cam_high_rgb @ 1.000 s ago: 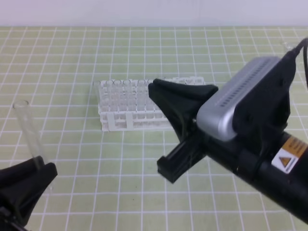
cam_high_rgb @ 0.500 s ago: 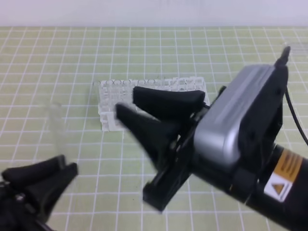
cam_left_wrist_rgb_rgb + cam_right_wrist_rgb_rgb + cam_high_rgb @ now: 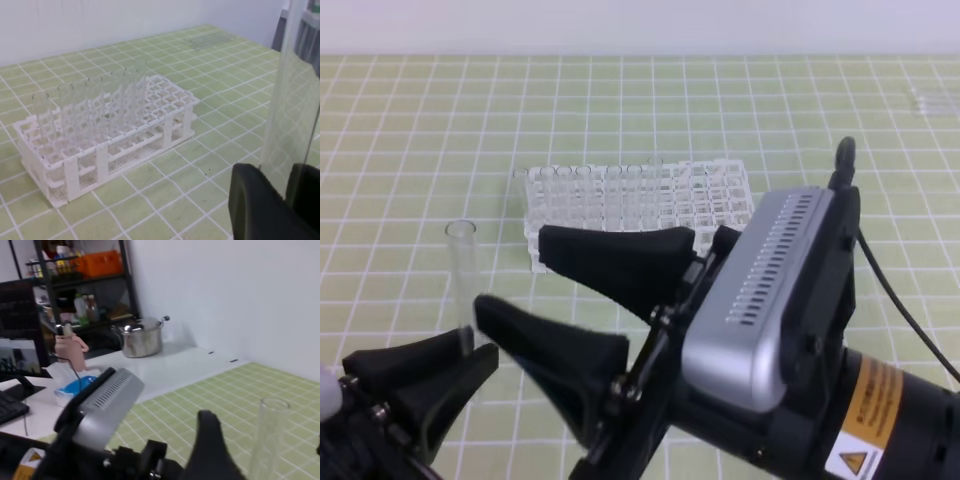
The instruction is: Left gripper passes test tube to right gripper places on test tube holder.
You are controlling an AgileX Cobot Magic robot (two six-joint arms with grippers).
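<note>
- The right claw (image 3: 510,285), seen shut a second earlier, is now spread wide and has been brought leftward toward the test tube (image 3: 462,270).
- The test tube is held upright near its lower end by the closed left claw (image 3: 470,365), well in front of the test tube holder (image 3: 620,205) on the bench (image 3: 420,130).
- The handover is judged imminent; the tube is not yet between the right fingers.
- An orange warning label (image 3: 865,425) with a triangle is visible; its text cannot be read.

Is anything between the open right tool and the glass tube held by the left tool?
Nothing: in the exterior high view, only bare green grid mat separates the right tool from the clear glass test tube.
</note>
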